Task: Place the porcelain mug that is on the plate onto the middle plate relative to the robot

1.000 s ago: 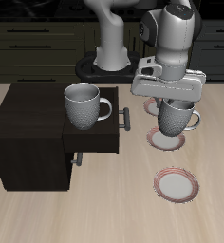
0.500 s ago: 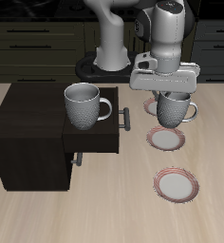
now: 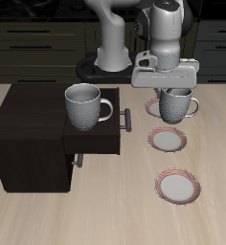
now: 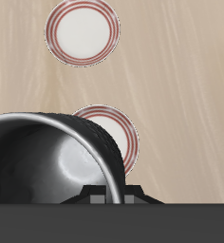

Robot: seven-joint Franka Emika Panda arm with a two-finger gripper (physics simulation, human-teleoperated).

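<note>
My gripper is shut on the rim of the porcelain mug, a glossy grey-white mug with a dark inside, and holds it in the air. Below and slightly nearer the table's front edge lies a white saucer with a reddish-brown rim, bare. A second like saucer lies near the front edge. A third saucer shows only as a sliver behind the mug. In the wrist view the mug covers part of the nearer saucer; the other saucer is in full view.
A matte speckled mug stands on a dark wooden cabinet with an open drawer whose handle points toward the saucers. The robot's base stands at the back.
The gripper has risen with the mug and moved back, away from the saucer that lay under it. That saucer now shows in full.
</note>
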